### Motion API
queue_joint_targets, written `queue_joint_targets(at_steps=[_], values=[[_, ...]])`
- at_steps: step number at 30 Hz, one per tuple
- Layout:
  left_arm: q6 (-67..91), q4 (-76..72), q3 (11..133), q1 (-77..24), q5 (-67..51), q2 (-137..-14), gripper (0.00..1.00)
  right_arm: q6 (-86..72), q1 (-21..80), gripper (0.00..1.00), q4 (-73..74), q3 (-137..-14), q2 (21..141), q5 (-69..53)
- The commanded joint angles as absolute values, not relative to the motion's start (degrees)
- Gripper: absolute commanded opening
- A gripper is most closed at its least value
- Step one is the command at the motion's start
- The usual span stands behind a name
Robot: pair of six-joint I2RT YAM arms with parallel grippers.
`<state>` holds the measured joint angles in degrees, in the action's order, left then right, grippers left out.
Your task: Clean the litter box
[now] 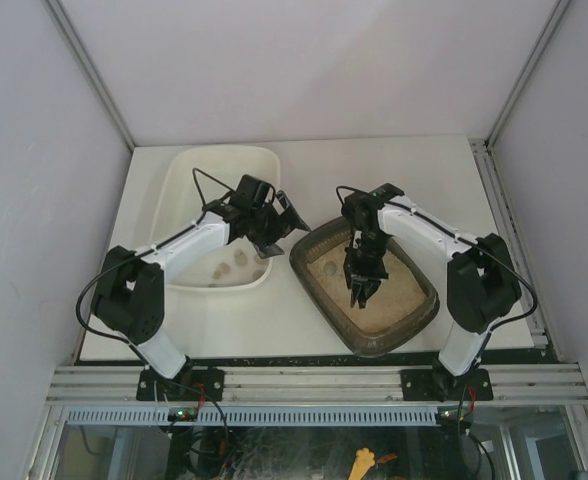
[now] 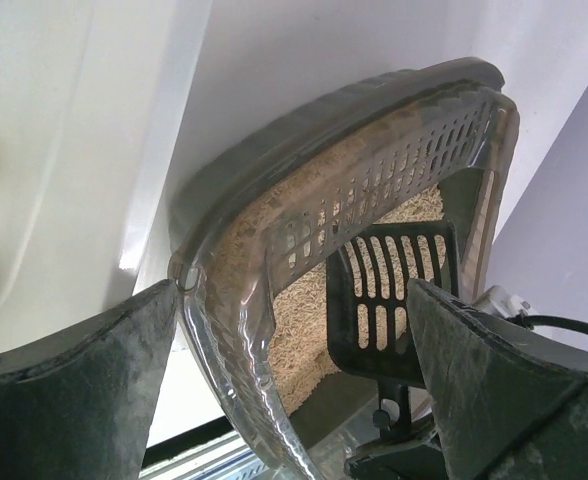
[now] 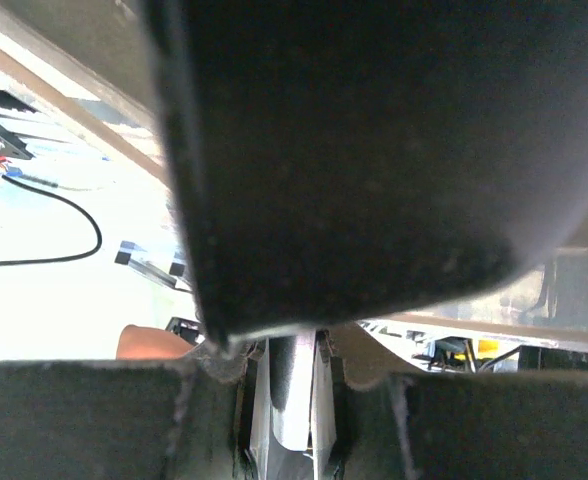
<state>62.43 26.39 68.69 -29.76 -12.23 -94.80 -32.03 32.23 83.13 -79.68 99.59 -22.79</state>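
White tub point(image 1: 189, 165) back left, litter box point(image 1: 426, 305) just right of it, sandy litter inside. Left gripper point(image 1: 282, 228) spread wide astride the box's corner; right gripper point(image 1: 362, 285) pinching the slotted black scoop point(image 2: 389, 300) inside the box

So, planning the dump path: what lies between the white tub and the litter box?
Only a bare strip of table, seen in the left wrist view; from above, the left gripper hangs over that gap.
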Motion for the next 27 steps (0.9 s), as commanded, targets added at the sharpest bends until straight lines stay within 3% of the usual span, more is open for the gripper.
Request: queue_joint_targets(at_steps=[1, 12, 18, 27], values=[[62.15, 24.48, 68.03, -29.44, -10.23, -91.27, 1.00, -30.44, 32.31, 0.00, 80.24, -80.10, 100.82, -23.53], [62.29, 21.39, 64.39, -29.27, -8.87, -88.09, 1.00, -31.76, 34.12, 0.00, 71.64, -74.33, 103.44, -29.03], [62.01, 20.39, 63.63, -29.26, -8.68, -87.33, 1.00, -35.79, 34.03, 0.00, 56.50, -64.46, 99.56, -41.66], [61.44, 19.73, 63.36, -29.27, -8.53, -87.43, 1.00, -41.29, 32.84, 0.00, 39.29, -53.85, 97.87, -46.26]])
